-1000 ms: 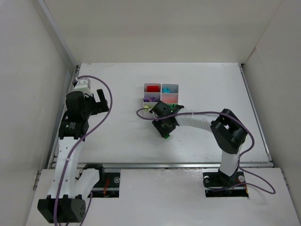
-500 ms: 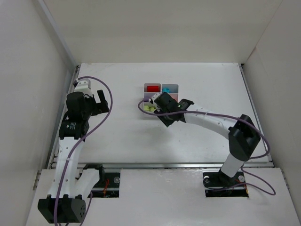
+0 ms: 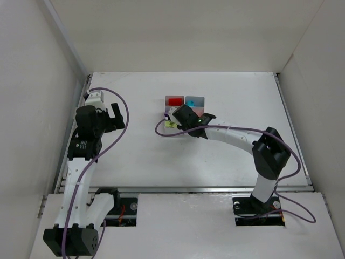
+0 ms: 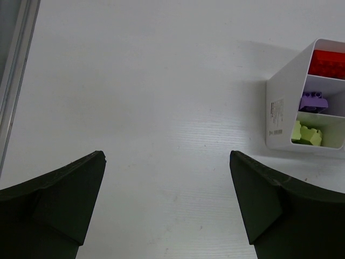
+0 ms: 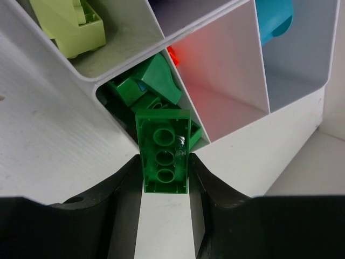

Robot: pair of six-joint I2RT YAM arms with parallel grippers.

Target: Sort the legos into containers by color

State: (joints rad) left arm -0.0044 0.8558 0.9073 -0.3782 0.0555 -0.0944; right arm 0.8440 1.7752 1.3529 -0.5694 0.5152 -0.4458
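Note:
My right gripper (image 5: 164, 170) is shut on a green lego (image 5: 163, 148), its hollow underside facing the camera, held just over the near corner compartment of the white containers tray (image 5: 294, 116). That compartment holds other green legos (image 5: 153, 81). A yellow-green lego (image 5: 70, 24), a cyan one (image 5: 272, 16) and a bit of red (image 5: 172, 54) show in neighbouring compartments. From above, the right gripper (image 3: 186, 120) covers the tray's (image 3: 168, 98) near half. My left gripper (image 4: 167, 199) is open over bare table, far left of the tray (image 4: 280, 116), where red (image 4: 329, 65), purple (image 4: 314, 101) and yellow-green legos (image 4: 306, 133) lie.
White walls enclose the table on the left, back and right. A purple cable (image 3: 161, 129) loops beside the right wrist near the tray. The left arm (image 3: 89, 127) stands by the table's left edge.
The right arm has swung from the table in front of the tray up to the tray's near corner, carrying the green lego. The left arm has not moved.

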